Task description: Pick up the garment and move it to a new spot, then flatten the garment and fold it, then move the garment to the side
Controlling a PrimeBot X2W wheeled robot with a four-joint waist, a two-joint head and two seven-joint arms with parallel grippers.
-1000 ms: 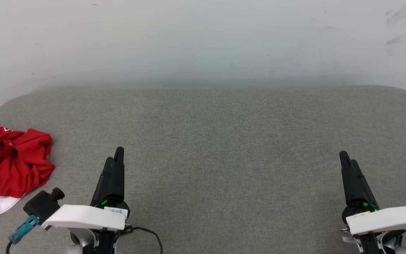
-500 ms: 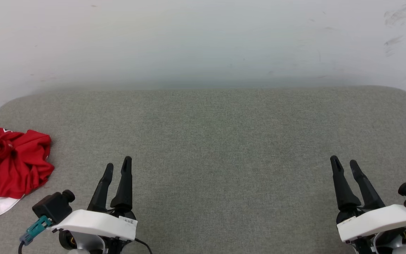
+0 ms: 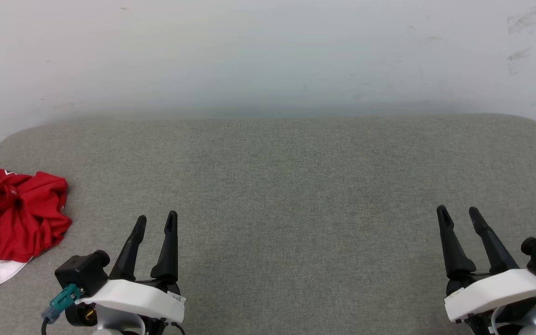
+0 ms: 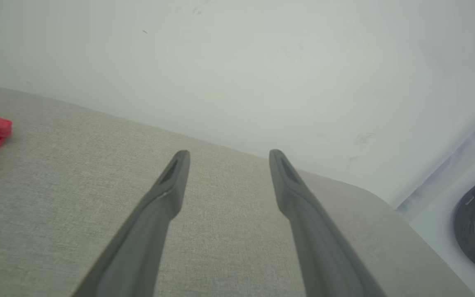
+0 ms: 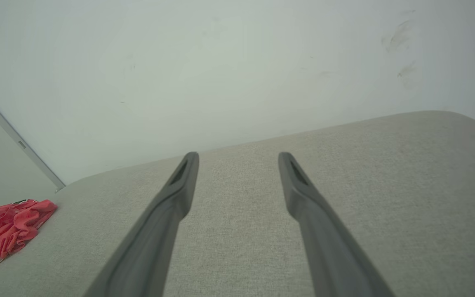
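Dark fingers spread wide and empty, the left gripper (image 3: pixel 157 216) sits at lower left and the right gripper (image 3: pixel 457 209) at lower right, over a grey woven-fabric padded surface (image 3: pixel 296 186) backed by a scuffed white wall (image 3: pixel 268 56). The crumpled red jersey T-shirt (image 3: pixel 16 214), one white sleeve showing, lies bunched at the frame's left edge, apart from the left fingers.
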